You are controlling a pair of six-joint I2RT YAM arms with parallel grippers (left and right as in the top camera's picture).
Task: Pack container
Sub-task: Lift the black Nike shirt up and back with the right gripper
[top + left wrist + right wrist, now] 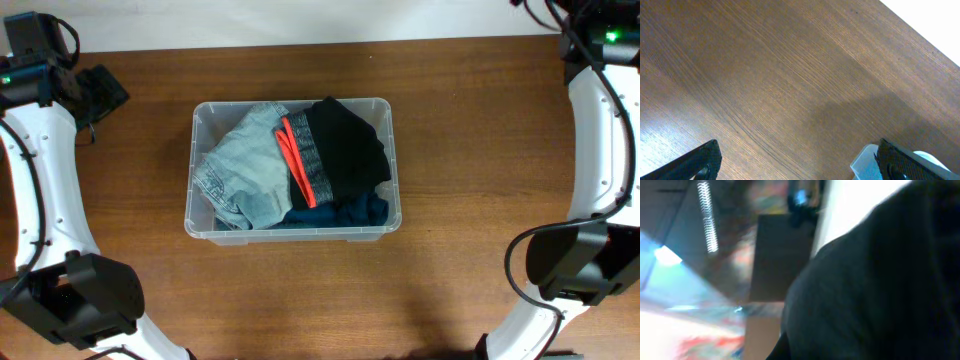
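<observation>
The container, a clear plastic bin, stands at the middle of the wooden table. In it lie light blue jeans, a black garment with a red and grey band, and a dark teal garment. My left gripper is at the far left, well apart from the bin; in the left wrist view its fingers are wide open and empty over bare wood, with a corner of the container beside the right finger. My right gripper is at the far right corner, its jaws hidden; the right wrist view is blurred and filled by a dark shape.
The table's far edge meets a white surface. The white arm links run down the left side and the right side of the table. Dark arm joints sit near the front corners.
</observation>
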